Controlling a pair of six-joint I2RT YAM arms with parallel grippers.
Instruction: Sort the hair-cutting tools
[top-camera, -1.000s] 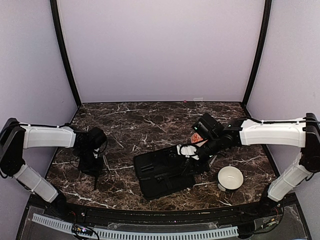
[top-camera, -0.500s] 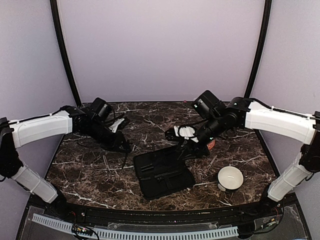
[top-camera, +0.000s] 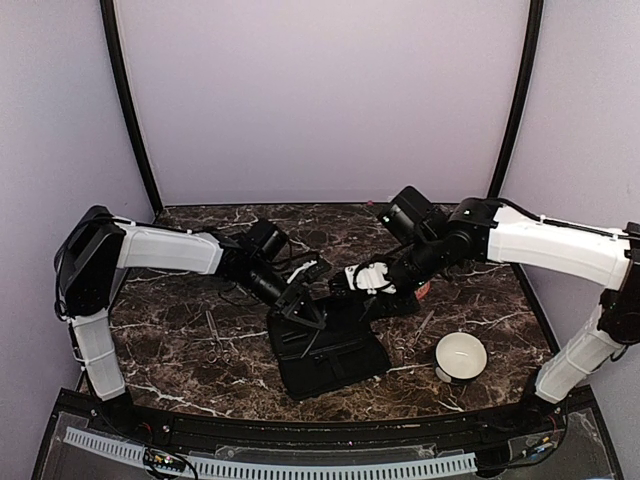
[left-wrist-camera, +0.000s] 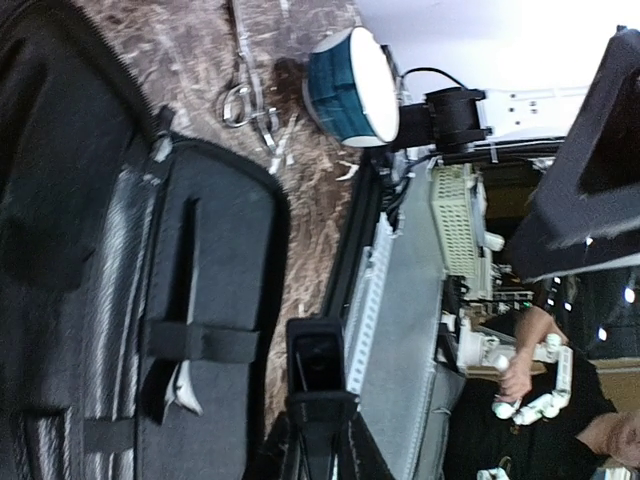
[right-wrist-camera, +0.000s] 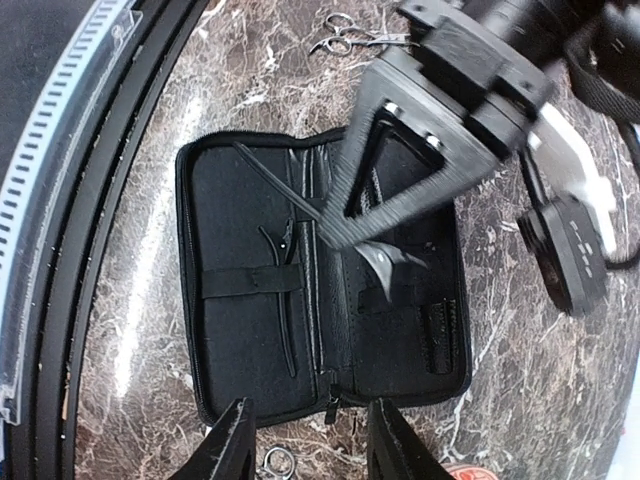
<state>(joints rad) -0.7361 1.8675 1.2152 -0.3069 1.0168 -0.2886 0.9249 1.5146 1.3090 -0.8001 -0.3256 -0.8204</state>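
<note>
The black case (right-wrist-camera: 250, 300) lies open in the middle of the table, also visible from above (top-camera: 335, 360). My left gripper (top-camera: 308, 312) hovers over its left half, shut on a thin dark stick (right-wrist-camera: 280, 180) that slants over the case. The left fingertips (left-wrist-camera: 318, 345) are slightly apart. My right gripper (right-wrist-camera: 312, 440) is open and empty at the case's far edge (top-camera: 360, 295). A dark clip (right-wrist-camera: 282, 290) sits under a strap and a dark comb (right-wrist-camera: 440, 335) in a slot. Silver scissors (right-wrist-camera: 345, 35) lie on the marble beyond the case.
A white bowl (top-camera: 461, 356) stands on the table to the right of the case. An orange item (top-camera: 422, 290) sits under the right arm. More scissors (right-wrist-camera: 275, 462) lie by the right fingers. The table's black front rail (right-wrist-camera: 100, 200) runs close to the case.
My left arm has swung from the table's left side to above the open case, carrying the thin stick. The right gripper has pulled back to the case's far edge.
</note>
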